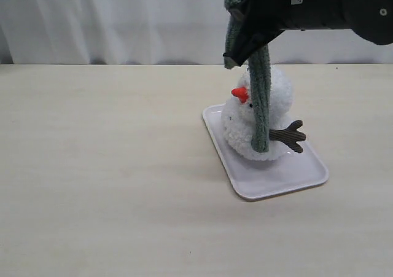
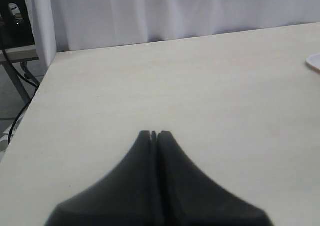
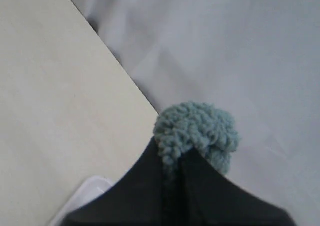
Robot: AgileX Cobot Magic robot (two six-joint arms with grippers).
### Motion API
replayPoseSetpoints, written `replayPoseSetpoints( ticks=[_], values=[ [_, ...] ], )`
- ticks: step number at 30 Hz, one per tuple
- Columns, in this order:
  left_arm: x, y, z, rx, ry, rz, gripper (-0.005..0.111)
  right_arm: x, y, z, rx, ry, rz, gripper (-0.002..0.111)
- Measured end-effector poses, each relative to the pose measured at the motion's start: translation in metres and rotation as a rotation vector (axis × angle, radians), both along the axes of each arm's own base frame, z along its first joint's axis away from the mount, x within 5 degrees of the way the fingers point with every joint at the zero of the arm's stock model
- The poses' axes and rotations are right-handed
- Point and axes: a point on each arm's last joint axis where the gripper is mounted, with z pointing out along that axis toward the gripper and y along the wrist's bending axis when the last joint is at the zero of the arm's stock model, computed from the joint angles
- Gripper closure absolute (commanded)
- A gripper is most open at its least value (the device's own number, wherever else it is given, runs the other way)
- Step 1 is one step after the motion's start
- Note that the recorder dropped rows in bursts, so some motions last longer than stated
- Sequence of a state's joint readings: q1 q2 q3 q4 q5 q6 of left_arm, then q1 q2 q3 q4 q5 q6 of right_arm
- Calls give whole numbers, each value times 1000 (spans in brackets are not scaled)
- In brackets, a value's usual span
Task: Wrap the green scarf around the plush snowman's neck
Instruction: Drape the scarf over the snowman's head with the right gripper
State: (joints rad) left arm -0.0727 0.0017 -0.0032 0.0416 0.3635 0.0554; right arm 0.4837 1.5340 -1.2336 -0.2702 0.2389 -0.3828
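Note:
The plush snowman [image 1: 279, 99] stands upright on a white tray [image 1: 276, 175], orange-red nose pointing left and one brown twig arm [image 1: 290, 135] sticking out on the right. Above its head my right gripper [image 1: 241, 48] is shut on the green scarf [image 1: 260, 99]. The scarf hangs straight down in front of the snowman's face and body, its lower end near the base. The neck is mostly hidden behind the hanging strip. In the right wrist view the scarf [image 3: 195, 128] bunches out past the closed tips of the right gripper [image 3: 174, 153]. My left gripper [image 2: 153, 134] is shut and empty over bare table.
The tray's rim [image 2: 314, 61] shows at the edge of the left wrist view. A white curtain [image 1: 123, 19] backs the table. The table's left edge [image 2: 35, 95] drops off beside a stand with cables.

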Motion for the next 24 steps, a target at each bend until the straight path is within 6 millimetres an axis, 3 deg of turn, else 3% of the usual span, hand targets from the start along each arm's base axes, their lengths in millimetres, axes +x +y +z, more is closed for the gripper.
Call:
replayPoseSetpoints(
  ticks=[7,17,24],
  values=[
    [0,0,0,0,0,0,107,-3,14,-2,-35,-15,56,104],
    [0,0,0,0,0,0,107,34,-15,-43,-149,59,-30,104],
    [0,0,0,0,0,0,107,41,-21,-54,-163,88,-50,103]
  ],
)
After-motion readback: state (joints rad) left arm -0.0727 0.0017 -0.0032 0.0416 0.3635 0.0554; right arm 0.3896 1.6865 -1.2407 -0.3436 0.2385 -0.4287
